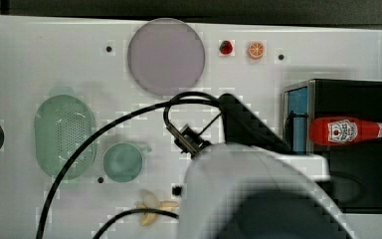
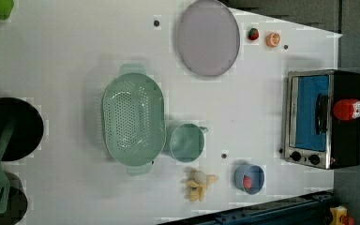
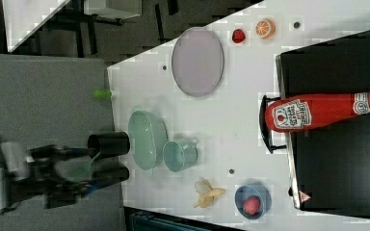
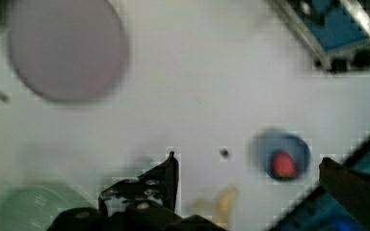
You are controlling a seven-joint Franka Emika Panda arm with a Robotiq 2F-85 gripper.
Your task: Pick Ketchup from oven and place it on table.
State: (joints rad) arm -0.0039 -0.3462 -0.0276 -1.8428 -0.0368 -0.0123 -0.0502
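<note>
- Ketchup (image 1: 350, 131): a red squeeze bottle with a white cap, lying on its side on the black top of the oven (image 1: 358, 169); in the top view its cap points toward the top view's right.
- Oven: a black box with a steel front frame, blue-tinted glass door, dark handle and two knobs, standing at the left view's right on the table (image 1: 40, 59).
- Pincer (image 4: 245, 163): jaws wide apart and holding nothing, hanging above bare table; one fingertip (image 4: 171, 163) is dark and metallic.
- Arm (image 1: 258, 194): a white body trailing a black cable, well apart from the ketchup.
- Plate (image 1: 166, 56): round, pale lilac, near the far edge of the table.
- Colander (image 2: 133, 119): pale green, just beside a green cup (image 2: 186, 142).
- Banana (image 2: 199, 183): peeled, beside a blue bowl (image 2: 249, 178) that holds a red fruit.
- Strawberry (image 1: 225, 47) and orange half (image 1: 255, 50): side by side near the plate.
</note>
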